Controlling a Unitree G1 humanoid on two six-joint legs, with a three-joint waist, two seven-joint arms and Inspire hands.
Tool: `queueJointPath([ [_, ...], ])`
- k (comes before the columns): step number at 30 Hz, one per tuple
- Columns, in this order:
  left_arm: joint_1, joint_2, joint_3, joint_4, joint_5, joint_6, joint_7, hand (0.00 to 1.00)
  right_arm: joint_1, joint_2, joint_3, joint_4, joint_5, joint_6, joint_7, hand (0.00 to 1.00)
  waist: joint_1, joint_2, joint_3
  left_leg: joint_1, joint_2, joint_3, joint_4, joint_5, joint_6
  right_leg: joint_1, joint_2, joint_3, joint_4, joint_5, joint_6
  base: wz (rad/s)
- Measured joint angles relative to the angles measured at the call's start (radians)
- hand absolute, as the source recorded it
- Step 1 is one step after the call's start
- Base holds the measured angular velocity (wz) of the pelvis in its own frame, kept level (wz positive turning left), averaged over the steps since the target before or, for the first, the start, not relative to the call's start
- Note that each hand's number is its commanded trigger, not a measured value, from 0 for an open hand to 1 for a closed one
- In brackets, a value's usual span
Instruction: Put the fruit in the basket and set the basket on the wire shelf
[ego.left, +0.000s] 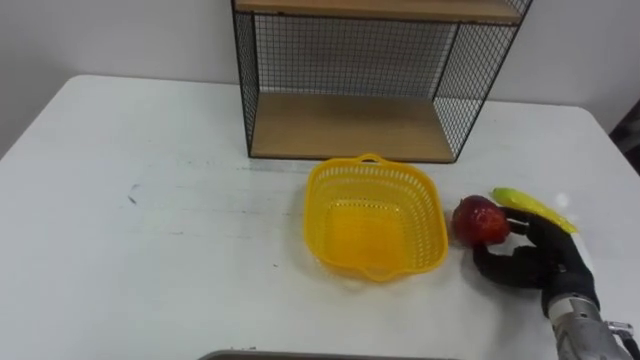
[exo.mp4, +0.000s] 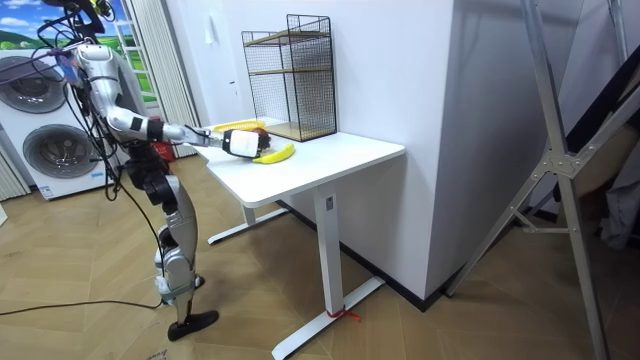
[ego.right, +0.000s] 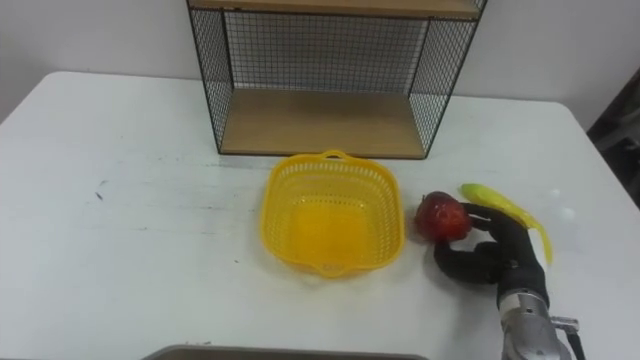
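So the white table (ego.left: 120, 230) has the wire shelf (ego.left: 350, 125) sitting at its far edge, middle-ish. Just in front of it is the yellow plastic basket (ego.left: 318, 212), nothing in it. Right of the basket, close but not touching, is a red apple (ego.left: 480, 222) lying on the table. The banana (ego.left: 535, 207) is past that, near the right edge. The right hand (ego.left: 545, 262) is closed on the apple, gripping it.
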Motion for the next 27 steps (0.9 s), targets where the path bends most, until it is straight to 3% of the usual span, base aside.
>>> queueJointPath([
  [10, -0.005, 0.002, -0.001, 0.0, 0.001, -0.013, 0.0, 0.0, -0.014, 0.0, 0.002, -0.124, 0.009, 0.0, 0.001, 1.0, 0.001, -0.003, 0.0058, -0.02, 0.0, 0.007, 0.002, 0.0, 0.0, -0.026, 0.0, 0.011, 0.013, 0.0, 0.0, -0.02],
  [18, -0.013, 0.003, -0.001, 0.022, 0.001, -0.04, 0.0, 0.0, -0.021, 0.0, 0.005, -0.193, -0.106, -0.006, 0.042, 1.0, 0.008, 0.0, 0.0063, -0.021, 0.001, 0.009, 0.008, 0.0, 0.0, -0.027, 0.001, 0.007, 0.016, 0.0, 0.0, 0.0],
  [27, -0.036, 0.003, -0.001, 0.048, -0.001, -0.043, 0.0, 0.0, -0.023, -0.001, 0.006, -0.31, -0.194, -0.006, 0.05, 1.0, 0.009, 0.006, 0.0075, -0.024, 0.004, 0.01, 0.006, 0.0, 0.0, -0.027, 0.004, 0.007, 0.016, 0.002, -0.003, 0.0],
])
